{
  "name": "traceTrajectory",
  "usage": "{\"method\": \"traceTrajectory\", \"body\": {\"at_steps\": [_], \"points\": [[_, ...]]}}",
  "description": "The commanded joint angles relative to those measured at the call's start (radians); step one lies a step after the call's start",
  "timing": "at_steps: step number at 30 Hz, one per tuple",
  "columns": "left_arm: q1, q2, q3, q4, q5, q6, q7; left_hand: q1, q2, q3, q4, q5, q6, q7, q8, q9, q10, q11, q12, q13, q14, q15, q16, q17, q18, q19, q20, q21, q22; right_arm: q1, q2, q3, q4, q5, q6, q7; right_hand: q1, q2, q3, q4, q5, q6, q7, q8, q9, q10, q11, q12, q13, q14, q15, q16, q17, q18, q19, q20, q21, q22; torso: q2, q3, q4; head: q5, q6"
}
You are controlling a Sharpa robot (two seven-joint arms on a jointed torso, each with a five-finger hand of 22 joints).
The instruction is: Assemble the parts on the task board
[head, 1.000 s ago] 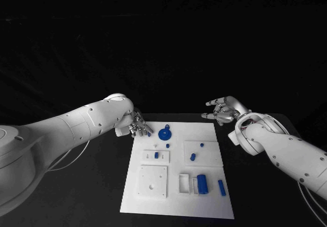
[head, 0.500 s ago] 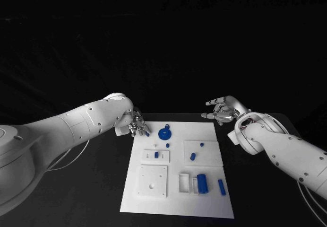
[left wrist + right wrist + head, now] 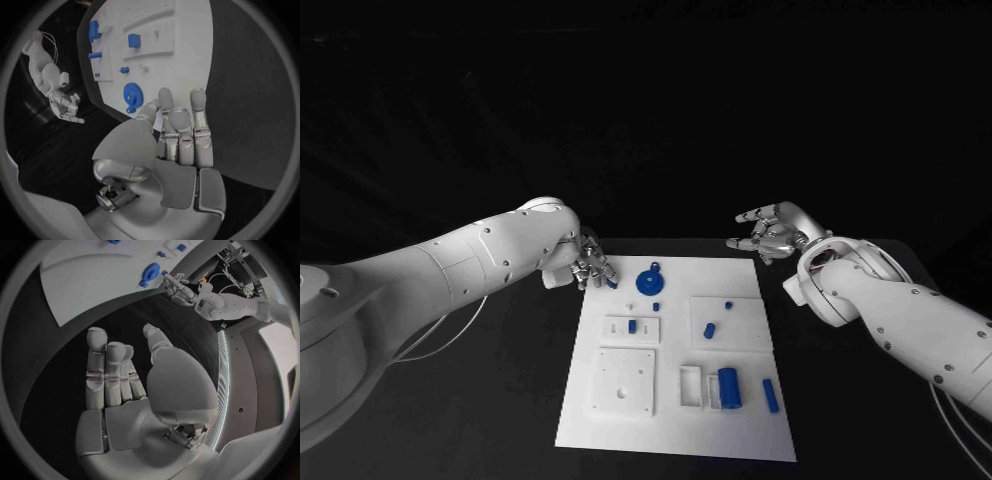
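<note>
The white task board [image 3: 740, 435] lies in the middle of the black table. A blue gear [image 3: 649, 283] sits near its far left corner, also in the left wrist view as the blue gear [image 3: 132, 93]. My left hand [image 3: 589, 267] hovers at the board's far left edge, just left of the gear, fingers extended and holding a small blue piece. My right hand [image 3: 764, 233] is raised beyond the board's far right corner, fingers spread and empty [image 3: 122, 375]. Small blue pegs [image 3: 708, 331] stand mid-board. A blue cylinder [image 3: 727, 386] and a blue bar [image 3: 770, 396] lie near the front right.
White raised blocks sit on the board: a square plate with holes [image 3: 623, 382], a small block [image 3: 632, 329] and a slotted holder [image 3: 691, 387]. Black table surface [image 3: 488, 400] surrounds the board on both sides.
My left hand has crept slightly left, away from the blue gear. My right hand has stayed in place.
</note>
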Motion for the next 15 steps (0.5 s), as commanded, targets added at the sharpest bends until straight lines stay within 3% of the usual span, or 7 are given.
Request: {"method": "traceTrajectory", "body": {"at_steps": [1, 6, 15], "points": [[0.000, -0.022, 0.000, 0.039, 0.053, -0.058, -0.019, -0.020, -0.011, 0.057, -0.047, 0.036, 0.016, -0.016, 0.046, 0.293, 0.015, -0.001, -0.008, -0.002, 0.008, -0.007, 0.007, 0.003, -0.007, 0.002, -0.004, 0.006, 0.018, 0.000, -0.002, 0.001, 0.000, 0.004, 0.012, 0.004, -0.004, 0.000, 0.003, -0.001, 0.003, -0.004, 0.002, -0.004, 0.000, -0.005, -0.004, 0.003, -0.001, -0.002, -0.004, -0.006, -0.001, 0.014, 0.022, 0.001, -0.007, 0.039, -0.002, 0.0016, 0.0019, 0.000, 0.000], [0.003, -0.071, 0.000, 0.128, 0.108, -0.113, -0.048, -0.051, -0.034, 0.092, -0.065, 0.111, 0.044, -0.022, 0.037, 0.326, 0.040, -0.006, -0.021, -0.006, 0.019, -0.012, 0.009, 0.010, -0.007, 0.009, -0.008, 0.015, 0.018, 0.000, -0.006, 0.001, 0.000, 0.006, 0.011, 0.004, -0.004, 0.000, 0.003, -0.001, 0.003, -0.004, 0.002, -0.004, 0.000, -0.005, -0.004, 0.003, -0.001, -0.002, -0.004, -0.006, -0.001, 0.014, 0.022, 0.001, -0.007, 0.039, -0.004, 0.0023, 0.0058, 0.003, -0.002], [0.011, -0.192, -0.004, 0.361, 0.161, -0.246, -0.088, -0.089, -0.054, 0.126, -0.095, 0.178, 0.086, -0.030, 0.006, 0.355, 0.051, -0.011, -0.002, -0.002, 0.041, -0.016, 0.009, 0.038, -0.003, 0.016, -0.011, 0.032, 0.018, -0.001, -0.016, 0.001, -0.002, 0.011, 0.011, 0.004, -0.005, -0.001, 0.002, -0.001, 0.005, -0.005, 0.002, -0.004, 0.000, -0.005, -0.004, 0.002, -0.001, -0.003, -0.004, -0.007, -0.001, 0.014, 0.022, 0.001, -0.007, 0.039, -0.013, 0.0077, 0.0162, 0.003, -0.013]]}}
